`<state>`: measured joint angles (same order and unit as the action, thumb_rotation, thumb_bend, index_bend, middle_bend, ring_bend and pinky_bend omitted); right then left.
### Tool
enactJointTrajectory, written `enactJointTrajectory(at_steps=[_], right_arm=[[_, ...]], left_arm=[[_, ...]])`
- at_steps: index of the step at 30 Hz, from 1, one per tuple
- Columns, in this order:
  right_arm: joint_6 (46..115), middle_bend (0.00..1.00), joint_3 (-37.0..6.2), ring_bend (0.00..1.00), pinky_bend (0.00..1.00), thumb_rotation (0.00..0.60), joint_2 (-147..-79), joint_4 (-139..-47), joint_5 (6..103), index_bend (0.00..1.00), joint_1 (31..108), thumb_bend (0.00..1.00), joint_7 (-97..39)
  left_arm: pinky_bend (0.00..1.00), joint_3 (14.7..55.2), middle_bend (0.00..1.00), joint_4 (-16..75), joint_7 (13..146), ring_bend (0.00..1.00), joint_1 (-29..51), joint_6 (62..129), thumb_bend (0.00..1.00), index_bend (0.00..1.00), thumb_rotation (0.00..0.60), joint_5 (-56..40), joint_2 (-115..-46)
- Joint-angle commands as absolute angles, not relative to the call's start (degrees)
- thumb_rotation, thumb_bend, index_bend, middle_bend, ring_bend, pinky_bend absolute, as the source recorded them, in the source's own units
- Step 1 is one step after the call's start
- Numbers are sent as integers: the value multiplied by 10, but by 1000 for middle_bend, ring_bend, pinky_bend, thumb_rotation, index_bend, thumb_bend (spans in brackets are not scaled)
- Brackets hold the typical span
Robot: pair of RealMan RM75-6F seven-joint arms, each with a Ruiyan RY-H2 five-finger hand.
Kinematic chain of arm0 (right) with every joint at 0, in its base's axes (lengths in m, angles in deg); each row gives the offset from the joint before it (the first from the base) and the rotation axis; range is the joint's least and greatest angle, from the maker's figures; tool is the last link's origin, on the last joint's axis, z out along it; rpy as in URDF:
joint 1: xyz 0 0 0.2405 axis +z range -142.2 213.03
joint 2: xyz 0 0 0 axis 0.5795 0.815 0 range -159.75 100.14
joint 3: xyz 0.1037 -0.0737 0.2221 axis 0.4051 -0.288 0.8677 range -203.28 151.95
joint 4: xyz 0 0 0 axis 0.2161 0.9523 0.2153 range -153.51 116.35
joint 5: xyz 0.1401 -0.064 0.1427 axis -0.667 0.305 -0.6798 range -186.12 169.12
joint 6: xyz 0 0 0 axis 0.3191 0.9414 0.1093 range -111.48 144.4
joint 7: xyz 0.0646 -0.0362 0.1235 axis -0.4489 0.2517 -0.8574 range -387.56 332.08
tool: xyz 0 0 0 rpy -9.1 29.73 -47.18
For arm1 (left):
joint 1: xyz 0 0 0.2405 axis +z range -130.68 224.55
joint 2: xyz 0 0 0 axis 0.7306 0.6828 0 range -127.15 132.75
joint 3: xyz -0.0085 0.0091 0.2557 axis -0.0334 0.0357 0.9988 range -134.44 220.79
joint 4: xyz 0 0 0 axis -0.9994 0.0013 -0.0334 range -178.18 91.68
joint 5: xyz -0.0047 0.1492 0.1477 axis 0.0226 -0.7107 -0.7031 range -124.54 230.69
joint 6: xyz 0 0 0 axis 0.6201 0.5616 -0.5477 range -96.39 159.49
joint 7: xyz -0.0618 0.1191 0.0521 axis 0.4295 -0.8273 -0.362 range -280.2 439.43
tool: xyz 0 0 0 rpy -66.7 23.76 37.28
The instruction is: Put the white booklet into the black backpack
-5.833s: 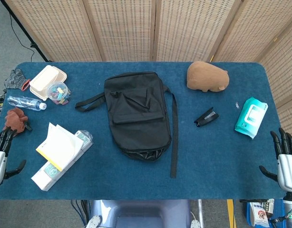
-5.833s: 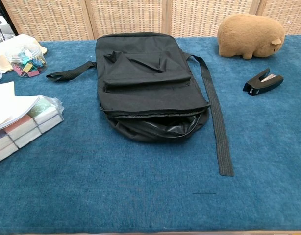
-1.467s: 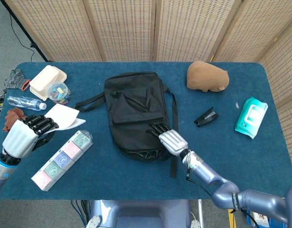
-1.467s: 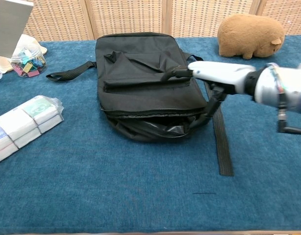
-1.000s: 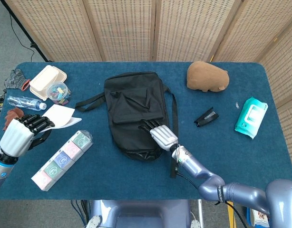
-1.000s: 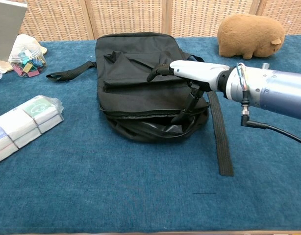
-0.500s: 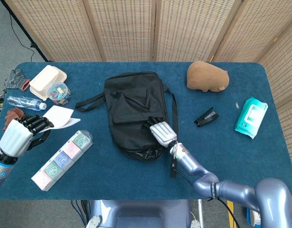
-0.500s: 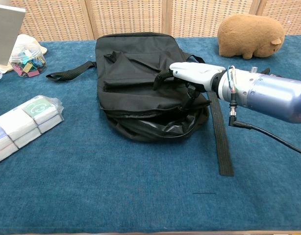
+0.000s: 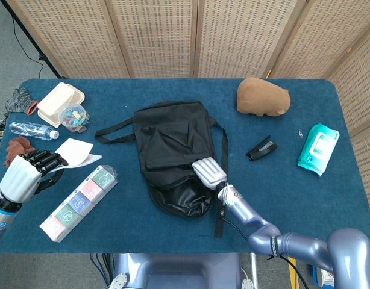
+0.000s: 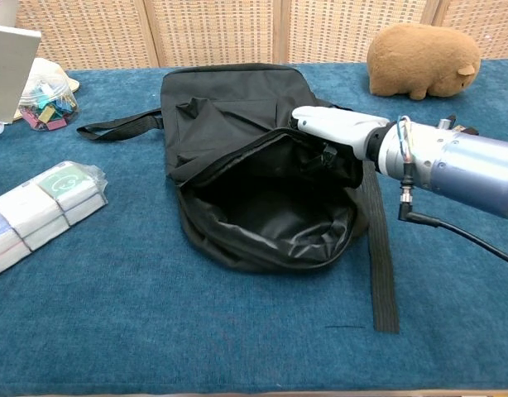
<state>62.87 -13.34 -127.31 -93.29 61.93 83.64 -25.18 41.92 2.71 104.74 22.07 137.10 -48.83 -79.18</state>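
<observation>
The black backpack (image 9: 173, 144) (image 10: 237, 116) lies in the middle of the blue table with its mouth toward me. My right hand (image 9: 209, 171) (image 10: 333, 128) grips the upper edge of the mouth and lifts it, so the dark inside (image 10: 270, 207) gapes wide. Over the table's left edge, my left hand (image 9: 25, 171) holds the white booklet (image 9: 73, 152) up off the table. Only a corner of the booklet (image 10: 10, 70) shows at the top left of the chest view.
A long pack of boxed items (image 9: 79, 201) (image 10: 39, 211) lies at front left. A white food box (image 9: 59, 102), a tub of clips (image 9: 73, 116) and a water bottle (image 9: 31, 129) sit at back left. A brown plush (image 9: 263, 96), black stapler (image 9: 261, 147) and wipes pack (image 9: 317, 147) lie right.
My right hand has pulled the backpack's upper flap up and back, opening the mouth wide; the bag shifted slightly. My left hand has picked up the booklet.
</observation>
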Motion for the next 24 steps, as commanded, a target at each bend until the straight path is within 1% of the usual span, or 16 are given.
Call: enactJointTrajectory(at_steps=[1,5,7,10,11,16,18,22,24], right_arm=[[640,504,-137,427,663,600,-1251,-988,613,559,821,1000,-261],[658,504,-130,427,663,600,-1244,-1047,593,560,810,1000,-253],[664,504,-111,427,663,600,-1241,-1085,562,561,811,1000,-245],[663,505,-91,427,663,600,-1228,-1113,510,562,820,1000,-215],[661,506,-78,427,663,600,-1219,-1121,484,563,825,1000,-206],[622,508,-44,427,663,600,-1166,-1141,372,565,850,1000,-192],[602,511,-39,428,663,600,-1144,-1144,341,568,860,1000,-188],[573,514,-35,432,663,600,-1109,-1144,311,572,874,1000,-187],[560,515,-32,434,663,600,-1082,-1140,303,574,881,1000,-188]], left_arm=[[749,424,675,12,1059,559,226,1384,625,821,600,-493,-800],[749,430,675,-7,1074,559,232,1405,625,823,600,-502,-809],[749,441,676,-20,1087,559,236,1432,625,825,600,-519,-818],[749,445,677,-49,1103,559,238,1460,625,827,600,-529,-834],[749,448,677,-61,1111,559,239,1477,625,827,600,-537,-843],[749,454,679,-116,1136,563,235,1541,625,827,600,-558,-880],[749,459,679,-134,1139,563,232,1558,625,827,600,-567,-891],[749,472,679,-160,1132,564,222,1582,625,827,600,-588,-906],[749,487,679,-177,1111,564,206,1595,625,827,600,-620,-922]])
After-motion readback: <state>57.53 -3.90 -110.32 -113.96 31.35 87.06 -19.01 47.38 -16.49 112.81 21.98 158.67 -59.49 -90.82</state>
